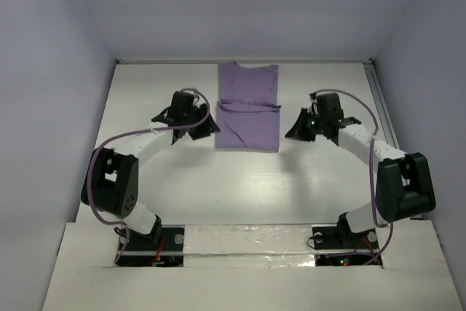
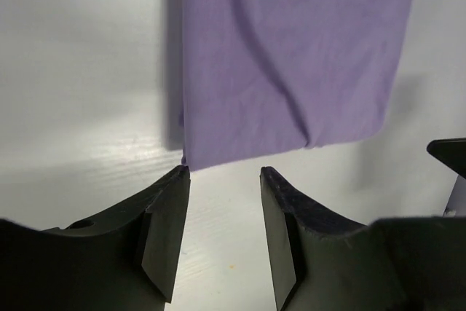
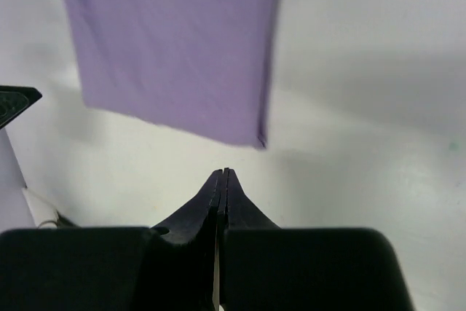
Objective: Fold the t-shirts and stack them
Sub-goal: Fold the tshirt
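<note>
One t-shirt's [image 1: 249, 114] side edges face left hand [image 2: 224, 172], right hand [image 3: 222, 172].

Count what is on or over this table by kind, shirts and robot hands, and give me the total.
Shirts: 1, the lavender t-shirt
Robot: 2, the left hand and the right hand
Total: 3

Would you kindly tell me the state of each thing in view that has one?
T-shirt: folded into a narrow strip, lying flat, not held.
Left gripper: open, empty, at the t-shirt's near corner.
Right gripper: shut, empty, just short of the t-shirt.
</note>
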`<state>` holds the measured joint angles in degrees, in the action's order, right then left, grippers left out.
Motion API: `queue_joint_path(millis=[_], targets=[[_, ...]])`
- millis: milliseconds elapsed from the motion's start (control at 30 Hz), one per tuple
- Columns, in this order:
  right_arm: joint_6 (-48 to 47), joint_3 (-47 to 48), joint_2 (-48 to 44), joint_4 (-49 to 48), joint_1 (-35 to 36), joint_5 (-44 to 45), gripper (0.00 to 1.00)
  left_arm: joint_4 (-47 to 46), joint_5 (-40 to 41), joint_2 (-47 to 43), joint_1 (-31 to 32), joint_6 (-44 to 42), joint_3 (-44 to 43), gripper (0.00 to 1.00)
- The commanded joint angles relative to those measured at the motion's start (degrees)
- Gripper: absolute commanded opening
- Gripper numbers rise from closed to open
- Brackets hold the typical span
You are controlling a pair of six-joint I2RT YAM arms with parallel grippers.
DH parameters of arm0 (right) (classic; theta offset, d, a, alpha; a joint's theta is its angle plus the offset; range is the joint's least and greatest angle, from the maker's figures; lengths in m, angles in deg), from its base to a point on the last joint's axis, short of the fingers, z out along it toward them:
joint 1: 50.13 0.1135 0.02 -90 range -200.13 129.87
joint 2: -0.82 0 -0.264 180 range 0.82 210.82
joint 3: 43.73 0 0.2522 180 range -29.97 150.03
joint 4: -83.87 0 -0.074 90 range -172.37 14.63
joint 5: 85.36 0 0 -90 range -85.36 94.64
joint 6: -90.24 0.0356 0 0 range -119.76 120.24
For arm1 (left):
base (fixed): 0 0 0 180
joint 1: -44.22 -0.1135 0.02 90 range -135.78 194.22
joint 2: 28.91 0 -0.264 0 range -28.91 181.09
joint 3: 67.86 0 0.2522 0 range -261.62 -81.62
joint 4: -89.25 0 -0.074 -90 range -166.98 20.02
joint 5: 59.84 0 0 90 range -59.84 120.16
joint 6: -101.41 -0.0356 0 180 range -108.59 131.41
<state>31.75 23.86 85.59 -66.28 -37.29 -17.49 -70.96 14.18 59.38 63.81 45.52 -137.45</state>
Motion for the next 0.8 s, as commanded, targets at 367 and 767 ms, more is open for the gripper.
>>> queue_joint_path(millis=[367,767], targets=[[4.4,12.0,14.9,-6.6,6.1,0.0,0.00,-9.5,-0.4,5.0,2.9,5.5,4.9,0.54],[6.7,-4.6,8.6,-9.1,6.1,4.6,0.37,-6.6,0.5,9.0,2.9,5.9,2.8,0.42]])
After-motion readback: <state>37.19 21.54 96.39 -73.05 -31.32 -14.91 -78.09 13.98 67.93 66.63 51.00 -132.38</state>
